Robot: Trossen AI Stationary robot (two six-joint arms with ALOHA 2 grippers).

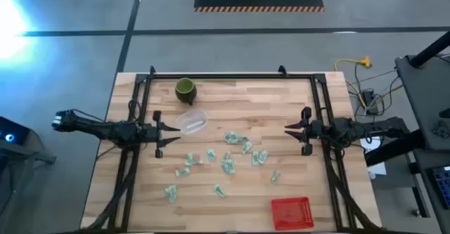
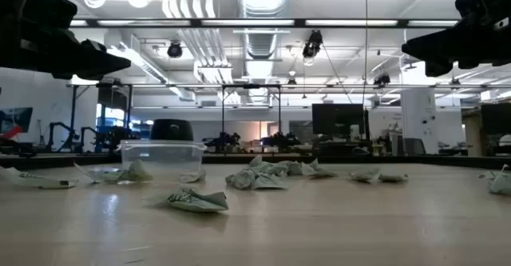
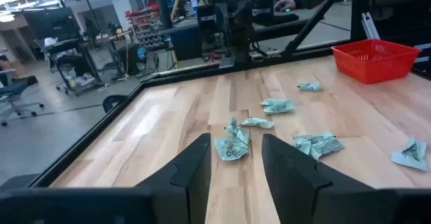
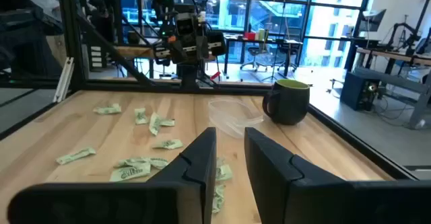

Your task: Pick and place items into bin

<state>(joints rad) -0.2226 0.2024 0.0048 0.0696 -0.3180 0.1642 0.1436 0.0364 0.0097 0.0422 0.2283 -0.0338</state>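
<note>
Several small pale green-and-white wrapped packets (image 1: pixel 235 140) lie scattered on the middle of the wooden table; they also show in the low view as packets (image 2: pixel 259 175). My left gripper (image 1: pixel 167 131) hovers open at the table's left side, above the wood, its fingers (image 3: pixel 195 167) pointing toward a packet (image 3: pixel 232 147). My right gripper (image 1: pixel 290 129) hovers open at the table's right side, facing the packets (image 4: pixel 138 163). The red mesh bin (image 1: pixel 292 213) stands near the table's near right corner and shows as the bin (image 3: pixel 374 57) in the left wrist view.
A dark green cup (image 1: pixel 185 88) stands near the far edge, left of centre. A clear plastic container (image 1: pixel 191 121) sits just in front of it, close to my left gripper. A black frame rail (image 1: pixel 232 76) borders the far and side edges. Bare wood lies between the packets and the bin.
</note>
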